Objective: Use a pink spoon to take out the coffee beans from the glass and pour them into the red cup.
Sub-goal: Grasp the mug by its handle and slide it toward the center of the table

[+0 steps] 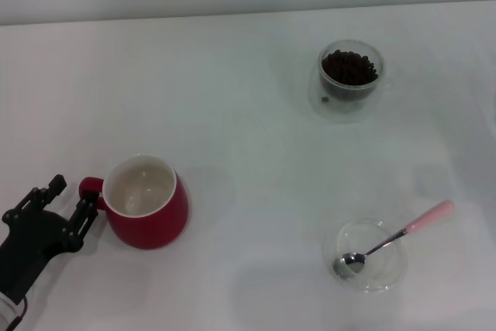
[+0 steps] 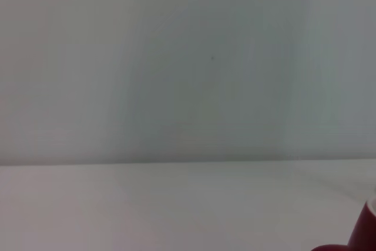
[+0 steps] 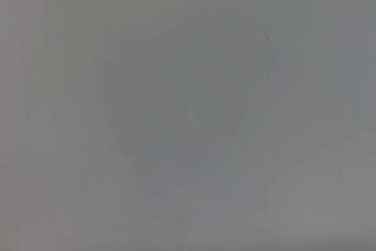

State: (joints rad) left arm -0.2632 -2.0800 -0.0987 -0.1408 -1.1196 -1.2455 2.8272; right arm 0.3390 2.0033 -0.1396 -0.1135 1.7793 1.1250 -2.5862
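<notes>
While seen from the head: left gripper (image 1: 68, 201) at the table's (image 1: 232, 137) near left, fingers spread apart, empty, just beside the red cup's (image 1: 147, 203) small handle. Cup upright, cream inside bare. Glass (image 1: 351, 77) far right, coffee beans (image 1: 350, 67) heaped inside. Pink spoon (image 1: 394, 238) near right, bowl resting in a shallow clear dish (image 1: 366, 255) (handle sticking out over the rim). Right gripper nowhere in sight.

Left wrist: white tabletop, sliver of red cup (image 2: 365, 230) at the edge.

Right wrist: blank grey only.
</notes>
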